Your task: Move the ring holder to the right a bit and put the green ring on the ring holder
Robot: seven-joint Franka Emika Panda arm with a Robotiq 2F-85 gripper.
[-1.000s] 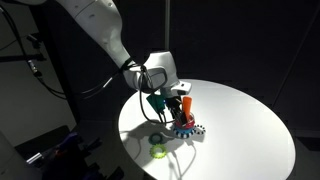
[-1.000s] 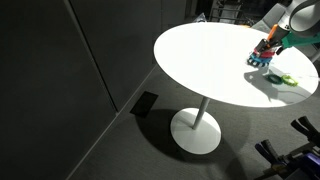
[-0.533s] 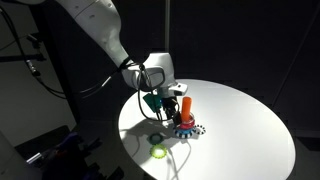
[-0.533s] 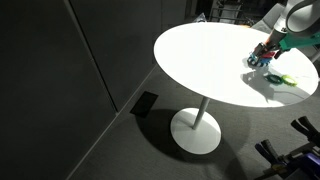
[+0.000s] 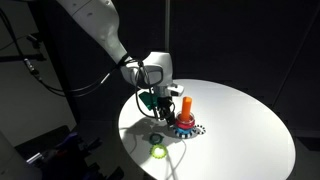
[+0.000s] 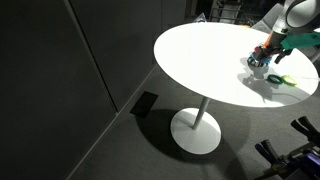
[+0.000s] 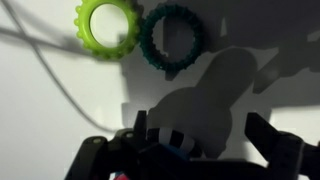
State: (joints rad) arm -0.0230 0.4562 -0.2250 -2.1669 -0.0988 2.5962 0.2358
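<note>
"While the arm leans over the round white table [image 5: 250, 120], what is its pincer [image 7: 200, 130] doing?" asks Mia.

"Its two fingers [image 7: 265, 138] stand wide apart," says Tom. "It is let go and grips nothing. It hangs low over the table, just beside the ring holder [image 5: 186, 108]."

"Where does the ring holder stand?"

"It stands upright on the side of the table nearer the arm. Its orange peg points up and the peg has red and blue rings at its base."

"And the green ring [image 7: 173, 40]?"

"It lies flat on the table, in front of the pincer in the wrist view. It is well apart from the peg."

"What else is around it?"

"A lime ring [image 7: 107, 25] lies right next to it. The two rings touch, side by side. A big dark shadow [image 7: 225, 85] of the ring holder falls on the table between the fingers and the rings. A thin grey line [image 7: 48, 72] also runs across the table past the lime ring. It may be a cord or the shadow of one, I cannot tell."

"What has changed since a second ago?"

"Very little. The holder and the lime ring are in the same spots. The pincer looks a tiny bit further from the peg in an exterior view, so more orange shows."
</note>
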